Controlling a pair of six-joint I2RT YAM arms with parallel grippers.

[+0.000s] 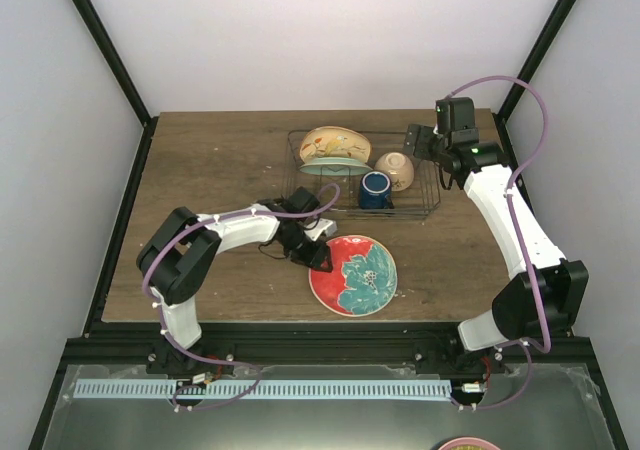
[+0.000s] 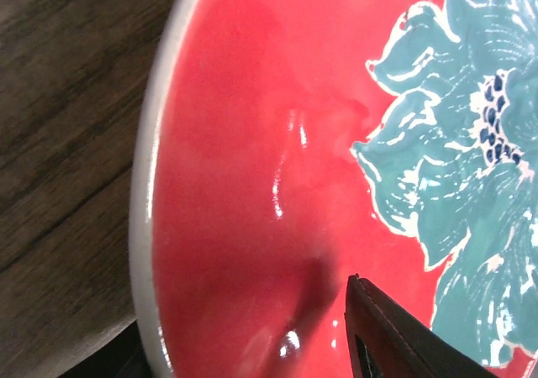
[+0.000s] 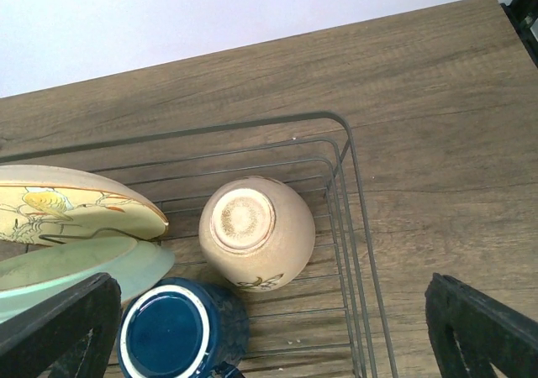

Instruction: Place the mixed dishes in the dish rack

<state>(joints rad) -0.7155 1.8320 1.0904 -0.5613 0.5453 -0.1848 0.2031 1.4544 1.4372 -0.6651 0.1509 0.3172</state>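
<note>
Brown wood table (image 1: 220, 160) with white walls around it is where I work. On the left, my left gripper (image 1: 318, 255) sits low at the left edge of the red plate (image 1: 353, 275). It lies flat on the table, in front of the dish rack (image 3: 351, 176), not in it yet. One dark finger (image 2: 395, 336) pokes over the shiny red, but I cannot tell if it is pinching. I think this plate is hard, slippery and easy to break, so I would hold its thin rim and tip it up slowly. Further right, the bird plate (image 1: 335, 145), mint plate (image 1: 333, 168), blue mug (image 1: 375, 188) and cream bowl (image 1: 395, 170) sit in the rack. My right gripper (image 1: 415, 140) hangs over them, fingers spread wide.
</note>
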